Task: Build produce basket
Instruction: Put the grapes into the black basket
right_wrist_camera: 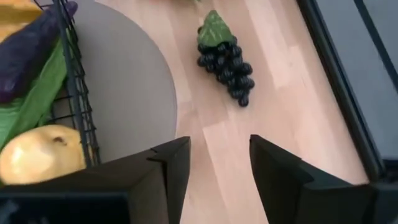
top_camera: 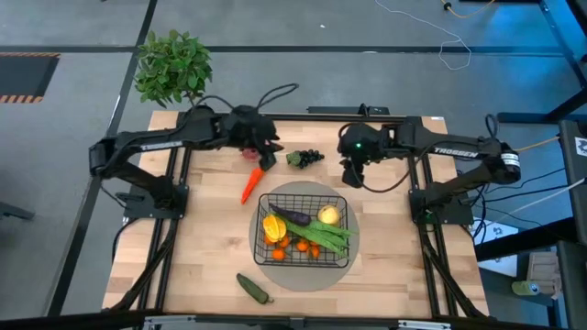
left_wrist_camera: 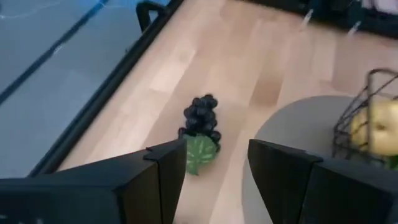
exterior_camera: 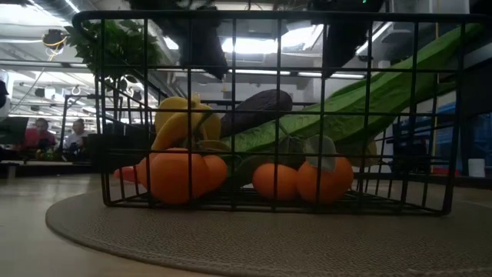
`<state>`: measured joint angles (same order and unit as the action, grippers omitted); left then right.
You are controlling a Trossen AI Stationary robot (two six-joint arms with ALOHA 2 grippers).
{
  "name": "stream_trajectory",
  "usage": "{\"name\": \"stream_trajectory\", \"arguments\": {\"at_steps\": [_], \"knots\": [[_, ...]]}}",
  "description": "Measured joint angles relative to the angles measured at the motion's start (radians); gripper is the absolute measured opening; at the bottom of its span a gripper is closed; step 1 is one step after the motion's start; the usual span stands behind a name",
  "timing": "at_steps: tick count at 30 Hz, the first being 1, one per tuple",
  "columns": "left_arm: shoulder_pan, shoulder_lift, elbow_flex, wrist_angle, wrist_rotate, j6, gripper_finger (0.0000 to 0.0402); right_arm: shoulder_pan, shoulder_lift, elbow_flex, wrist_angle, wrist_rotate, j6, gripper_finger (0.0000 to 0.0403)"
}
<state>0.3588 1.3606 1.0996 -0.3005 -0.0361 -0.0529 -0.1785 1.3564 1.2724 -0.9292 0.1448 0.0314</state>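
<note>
The black wire basket stands on a round grey mat and holds a yellow pepper, an eggplant, a round yellow fruit, green beans and tangerines. Dark grapes lie on the wood behind the basket, an orange carrot lies to their left, and a green cucumber lies near the front edge. My left gripper hovers open just left of the grapes. My right gripper hovers open to the right of the grapes, above the wood behind the mat.
A leafy potted plant stands beyond the table's far left corner. Bare wood lies left and right of the mat. People sit far back in the room in the low view.
</note>
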Motion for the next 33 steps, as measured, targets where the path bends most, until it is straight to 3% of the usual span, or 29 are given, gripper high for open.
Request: {"name": "stream_trajectory", "arguments": {"at_steps": [6, 13, 23, 28, 33], "knots": [[0.047, 0.162, -0.002, 0.131, 0.143, 0.003, 0.0162, 0.0, -0.061, -0.001, -0.049, 0.004, 0.069, 0.0155], [0.05, 0.307, -0.003, 0.241, 0.158, 0.01, 0.0162, 0.0, -0.074, -0.002, -0.051, 0.003, 0.071, 0.0155], [0.003, 0.393, -0.002, 0.289, 0.1, 0.112, 0.018, 0.001, -0.074, -0.002, -0.05, 0.0, 0.071, 0.0155], [-0.023, 0.454, -0.003, 0.373, -0.023, 0.191, 0.0198, 0.001, -0.074, -0.002, -0.05, 0.0, 0.069, 0.0155], [-0.029, 0.485, -0.003, 0.382, -0.026, 0.171, 0.0209, 0.001, -0.074, -0.002, -0.05, 0.001, 0.067, 0.0155]]}}
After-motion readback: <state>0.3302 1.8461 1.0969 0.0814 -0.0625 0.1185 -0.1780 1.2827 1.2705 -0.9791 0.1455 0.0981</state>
